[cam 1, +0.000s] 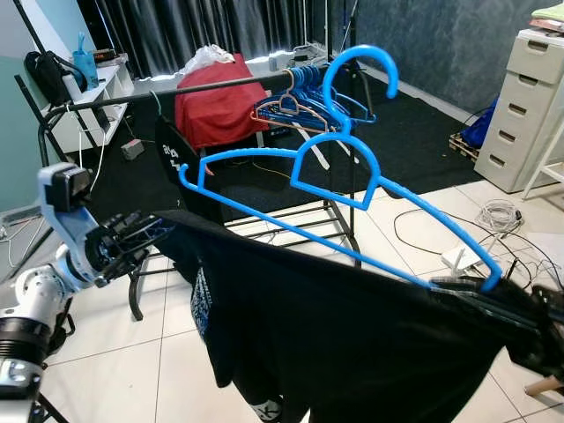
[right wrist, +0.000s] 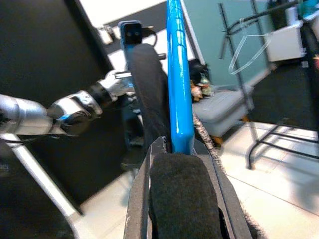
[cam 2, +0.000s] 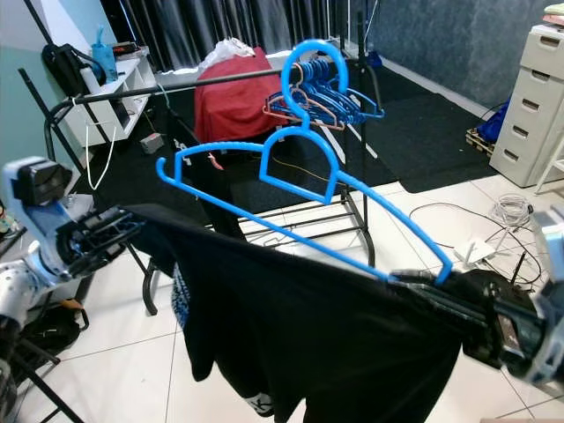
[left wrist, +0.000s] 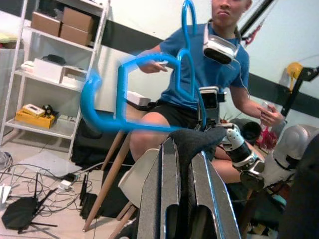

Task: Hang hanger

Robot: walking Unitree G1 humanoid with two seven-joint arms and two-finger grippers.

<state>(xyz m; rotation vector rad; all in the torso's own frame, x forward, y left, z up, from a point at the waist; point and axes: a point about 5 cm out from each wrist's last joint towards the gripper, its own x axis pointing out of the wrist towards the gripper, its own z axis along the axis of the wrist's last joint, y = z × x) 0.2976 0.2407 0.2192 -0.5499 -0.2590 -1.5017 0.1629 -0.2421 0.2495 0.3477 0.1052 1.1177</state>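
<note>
A large blue hanger (cam 1: 344, 176) is held up in front of me, its hook (cam 1: 357, 70) pointing up near the black clothes rail (cam 1: 176, 91). A black T-shirt (cam 1: 335, 335) droops below the hanger, stretched between both grippers. My left gripper (cam 1: 141, 233) is shut on the shirt's left edge, with black cloth (left wrist: 192, 142) pinched between its fingers. On the right, my right gripper (cam 1: 480, 289) is shut on the hanger's end (right wrist: 179, 99) together with some black cloth (right wrist: 149, 84).
Several blue and pink hangers (cam 1: 308, 101) hang on the rail's right part. A red cloth (cam 1: 216, 110) lies behind the rack. White drawers (cam 1: 529, 106) stand at the right, with cables (cam 1: 498, 216) on the tiled floor. A seated person (left wrist: 199, 84) wears a headset.
</note>
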